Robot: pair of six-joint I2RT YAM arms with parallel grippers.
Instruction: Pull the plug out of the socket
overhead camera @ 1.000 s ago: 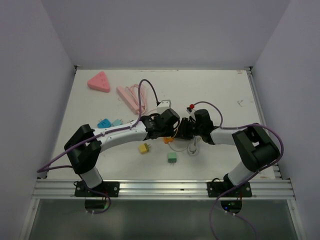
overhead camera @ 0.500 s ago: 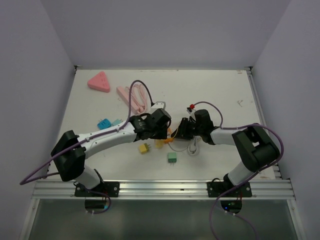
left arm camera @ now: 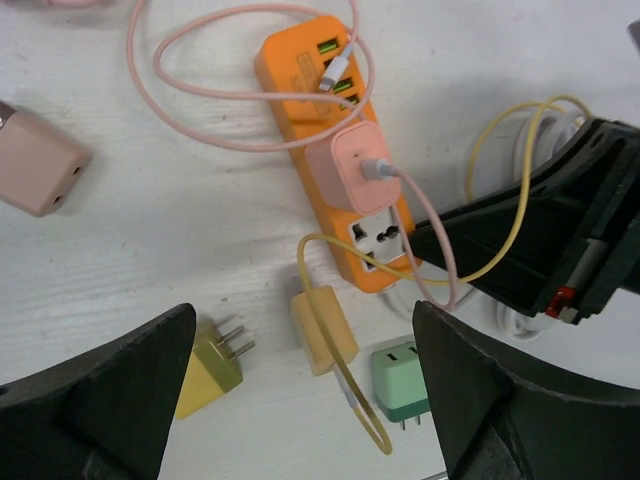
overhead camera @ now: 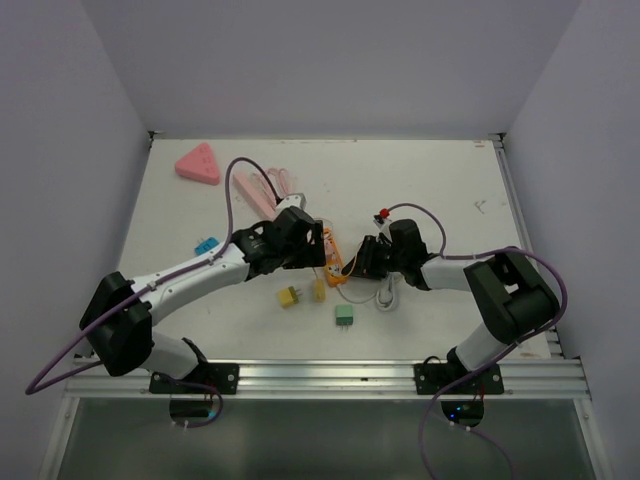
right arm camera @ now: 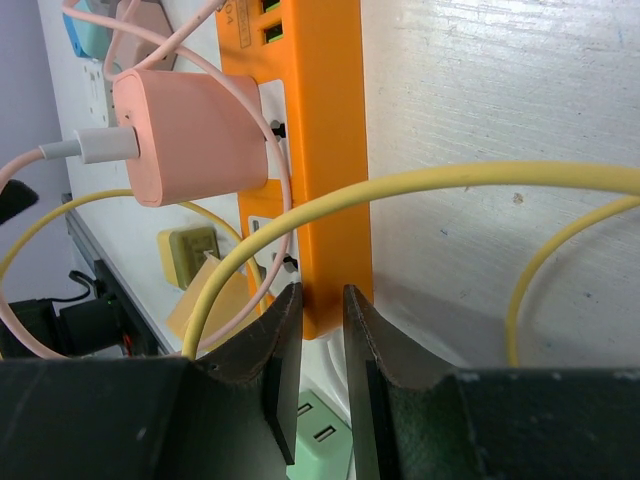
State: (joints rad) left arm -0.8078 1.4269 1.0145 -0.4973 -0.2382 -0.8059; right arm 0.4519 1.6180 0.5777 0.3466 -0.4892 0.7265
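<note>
L tool (left arm camera: 305,395) hangs wide open above bench (left arm camera: 150,210). R tool (right arm camera: 320,330) clamps end of orange power strip (left arm camera: 283,75). Yellow plug (left arm camera: 323,330) lies loose just beside strip, out of socket (left arm camera: 370,240); pink plug (left arm camera: 345,170) sits plugged in.

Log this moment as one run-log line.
left pincer: open, empty | right pincer: shut on orange power strip | yellow plug: unplugged, on table | pink plug: seated in strip

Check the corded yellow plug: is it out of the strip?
Out. The corded yellow plug lies on the table beside the strip, and the socket next to the pink plug is empty.
</note>
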